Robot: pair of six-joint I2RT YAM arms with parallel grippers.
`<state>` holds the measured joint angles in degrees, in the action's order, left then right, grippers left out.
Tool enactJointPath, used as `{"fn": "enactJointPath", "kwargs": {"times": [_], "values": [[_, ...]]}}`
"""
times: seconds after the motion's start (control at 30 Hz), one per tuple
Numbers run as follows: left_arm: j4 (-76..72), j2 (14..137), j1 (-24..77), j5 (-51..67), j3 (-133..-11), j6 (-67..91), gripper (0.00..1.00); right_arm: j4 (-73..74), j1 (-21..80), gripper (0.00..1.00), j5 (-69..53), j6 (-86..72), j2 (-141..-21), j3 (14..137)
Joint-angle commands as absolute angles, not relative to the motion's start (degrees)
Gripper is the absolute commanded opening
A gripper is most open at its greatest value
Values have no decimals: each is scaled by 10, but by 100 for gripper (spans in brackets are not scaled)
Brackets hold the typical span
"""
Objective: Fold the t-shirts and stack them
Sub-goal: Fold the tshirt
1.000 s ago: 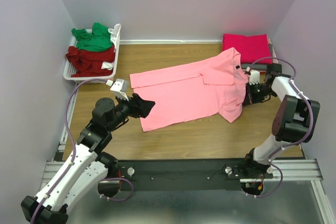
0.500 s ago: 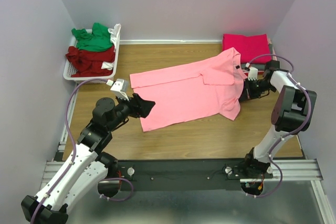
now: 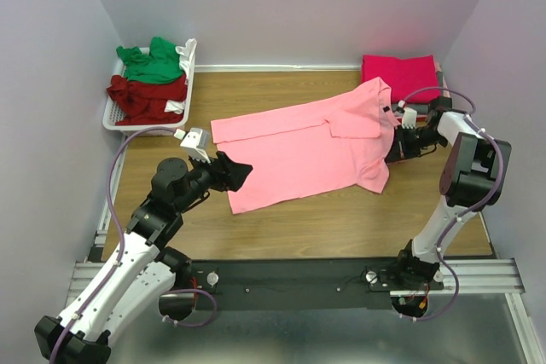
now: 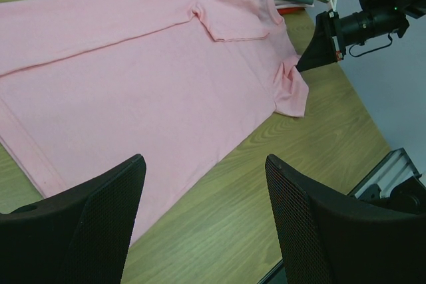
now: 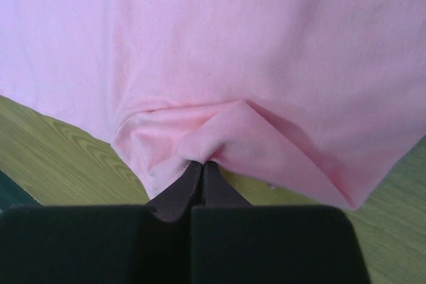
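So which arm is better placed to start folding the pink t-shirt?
Right: the right gripper is shut on the pink t-shirt near its sleeve; the left gripper hangs open by the hem, holding nothing.

Pink shirt (image 3: 299,147) soft matt cloth; table (image 3: 341,219) smooth wood grain; basket (image 3: 111,118) white slotted plastic

right gripper (image 5: 201,167) at bottom centre, black fingers pressed together w/ a small fold of the pink t-shirt (image 5: 219,44) edge pinched at the tips. cloth bunches into a raised pucker just above the pinch, creases running out both sides. rest of shirt lies flat across the upper frame. wood table (image 5: 60,157) shows bottom left & far right.
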<state>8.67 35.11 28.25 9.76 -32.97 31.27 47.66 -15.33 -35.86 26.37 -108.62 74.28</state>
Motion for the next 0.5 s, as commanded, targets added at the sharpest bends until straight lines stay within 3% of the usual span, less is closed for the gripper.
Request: {"fn": "enactJointPath", "kwargs": {"times": [0.0, 0.23, 0.47], "values": [[76, 355, 286, 108, -324, 306, 80, 485, -149, 1, -394, 250, -1114, 773], [76, 358, 286, 107, -323, 306, 80, 487, -149, 2, -422, 236, -1135, 807], [75, 366, 286, 110, -323, 306, 80, 491, -135, 28, -441, 229, -1155, 832]]}}
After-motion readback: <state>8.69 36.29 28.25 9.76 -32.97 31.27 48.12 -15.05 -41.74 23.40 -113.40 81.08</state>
